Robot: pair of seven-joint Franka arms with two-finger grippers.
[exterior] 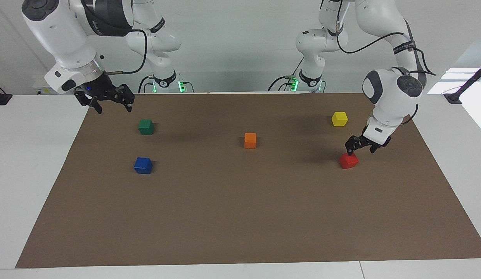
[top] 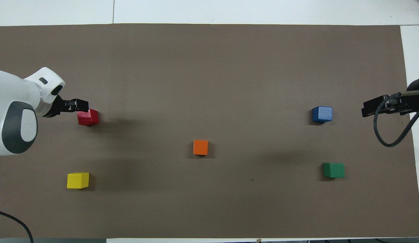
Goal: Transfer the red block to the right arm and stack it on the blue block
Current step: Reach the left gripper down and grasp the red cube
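The red block (exterior: pixel 348 160) (top: pixel 88 117) lies on the brown mat toward the left arm's end. My left gripper (exterior: pixel 360 150) (top: pixel 77 105) hangs low and open just above the block's edge that faces away from the robots. One fingertip is close to the block's top corner, and nothing is between the fingers. The blue block (exterior: pixel 143 165) (top: pixel 322 114) lies toward the right arm's end. My right gripper (exterior: pixel 113 110) (top: pixel 375 108) waits open and empty in the air over the mat near the blue block.
A green block (exterior: pixel 146 126) lies nearer to the robots than the blue one. The yellow block (exterior: pixel 339 119) lies nearer to the robots than the red one. An orange block (exterior: pixel 250 140) sits mid-mat. The brown mat (exterior: pixel 240 217) covers most of the white table.
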